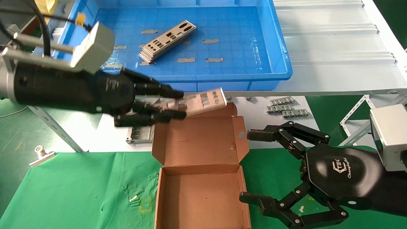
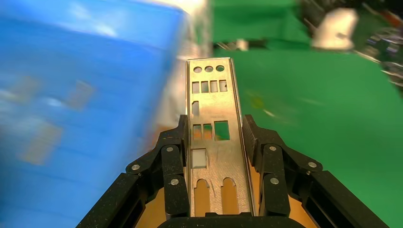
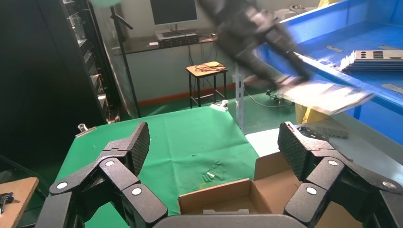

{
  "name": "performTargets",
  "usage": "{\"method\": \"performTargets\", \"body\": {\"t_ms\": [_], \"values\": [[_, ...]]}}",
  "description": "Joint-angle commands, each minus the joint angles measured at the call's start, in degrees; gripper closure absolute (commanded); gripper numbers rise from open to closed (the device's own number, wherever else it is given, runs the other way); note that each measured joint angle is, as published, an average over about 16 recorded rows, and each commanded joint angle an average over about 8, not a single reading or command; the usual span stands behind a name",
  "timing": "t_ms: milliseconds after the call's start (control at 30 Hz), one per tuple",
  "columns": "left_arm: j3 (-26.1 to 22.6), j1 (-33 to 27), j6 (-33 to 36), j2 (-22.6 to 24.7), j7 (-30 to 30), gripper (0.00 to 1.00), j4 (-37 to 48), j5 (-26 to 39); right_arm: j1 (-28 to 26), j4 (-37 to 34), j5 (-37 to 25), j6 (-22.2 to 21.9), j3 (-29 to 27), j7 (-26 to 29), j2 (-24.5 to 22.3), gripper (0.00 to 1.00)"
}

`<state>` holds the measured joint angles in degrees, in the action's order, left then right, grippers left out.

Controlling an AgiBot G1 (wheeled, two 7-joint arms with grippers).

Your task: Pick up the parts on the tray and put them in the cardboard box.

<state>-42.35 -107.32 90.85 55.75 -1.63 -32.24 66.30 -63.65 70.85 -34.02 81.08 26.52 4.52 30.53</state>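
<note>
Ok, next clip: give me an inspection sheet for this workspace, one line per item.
Surface: green cloth in front, white ribbed panel behind.
Job's things: stack of plates in blue tray; cardboard box open, nothing seen inside.
Clutter: ribbed grey strips beside the box; metal clip on the cloth.
Grippers: left claw shut on one plate, carried above the box lid; right claw open, right of the box.
Cables: black cable on the left arm.
Surroundings: monitor, stool, dark rack.
</note>
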Motion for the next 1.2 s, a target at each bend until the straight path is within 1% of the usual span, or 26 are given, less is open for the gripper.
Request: {"method": "performTargets", "body": {"t_ms": [33,100,200,333,433,600,867,900,1133,1167,1200], "values": [[-2.72,3.16,-0.17,-3.27,-2.28,1.0,-7.57,-3.4,0.0,0.0,0.0,0.0,0.0,0.0,0.0,0.0],[-4.09,6.01,-1.74,-4.27,-0.2,1.0,-11.21,-3.45,0.0,0.0,0.0,0.0,0.0,0.0,0.0,0.0],[-5.06,10.54,-4.55,-3.85,4.73,1.0,-13.56,-2.54,0.0,0.0,0.0,0.0,0.0,0.0,0.0,0.0],[-5.76,16.08,-8.37,-1.53,10.72,1.0,-13.31,-1.49,0.0,0.0,0.0,0.0,0.0,0.0,0.0,0.0],[-6.12,19.24,-10.48,0.68,13.85,1.0,-11.4,-1.26,0.0,0.0,0.0,0.0,0.0,0.0,0.0,0.0],[-6.95,22.36,-13.26,4.57,18.04,1.0,-6.97,-0.22,0.0,0.0,0.0,0.0,0.0,0.0,0.0,0.0],[-8.16,23.66,-17.58,9.68,21.84,0.99,0.51,2.26,0.0,0.0,0.0,0.0,0.0,0.0,0.0,0.0],[-8.25,23.65,-17.67,10.13,22.16,0.93,1.4,2.4,0.0,0.0,0.0,0.0,0.0,0.0,0.0,0.0],[-8.8,22.9,-17.07,12.26,23.73,0.07,6.72,3.02,0.0,0.0,0.0,0.0,0.0,0.0,0.0,0.0],[-8.8,22.77,-17.27,12.52,23.99,0.0,7.29,3.08,0.0,0.0,0.0,0.0,0.0,0.0,0.0,0.0],[-8.77,22.66,-17.52,12.8,24.22,0.0,7.81,3.11,0.0,0.0,0.0,0.0,0.0,0.0,0.0,0.0]]}}
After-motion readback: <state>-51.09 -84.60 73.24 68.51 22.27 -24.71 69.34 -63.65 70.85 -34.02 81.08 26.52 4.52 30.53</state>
